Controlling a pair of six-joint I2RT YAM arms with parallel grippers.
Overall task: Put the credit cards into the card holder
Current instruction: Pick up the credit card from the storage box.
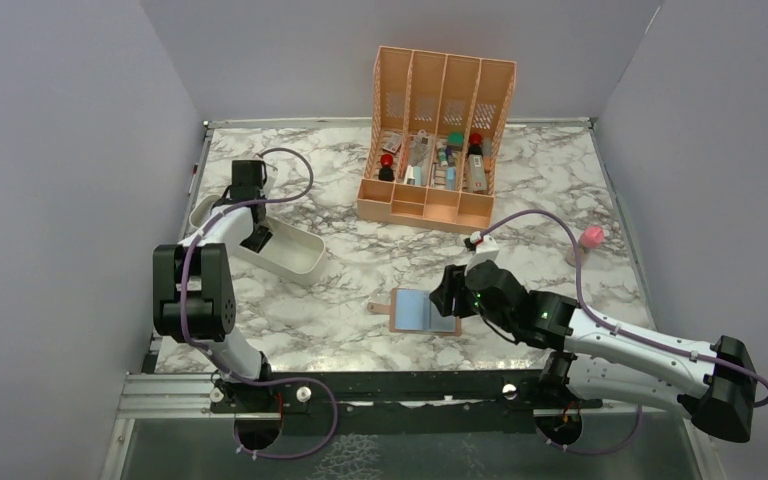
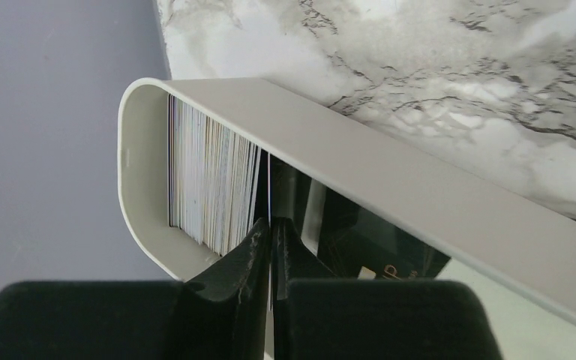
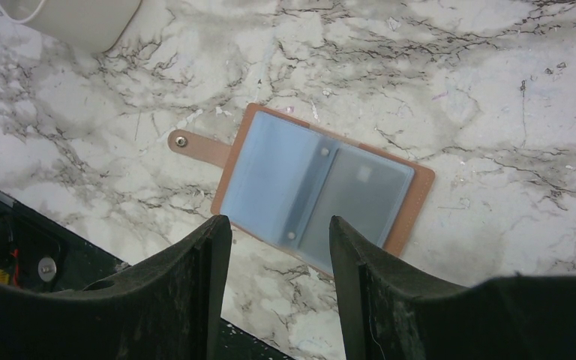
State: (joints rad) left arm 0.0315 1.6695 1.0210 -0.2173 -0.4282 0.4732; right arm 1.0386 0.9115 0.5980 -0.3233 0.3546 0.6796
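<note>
My left gripper pinches 1 credit card in the white tray; the card holder lies open well to its right, just ahead of my spread right gripper

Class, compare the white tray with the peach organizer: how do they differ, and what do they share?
The white tray is low and solid-walled; the peach organizer is tall, perforated and divided into compartments. The white tray holds credit cards on edge; the peach organizer holds assorted small items. Both are open-topped and rest on the marble table.
</note>
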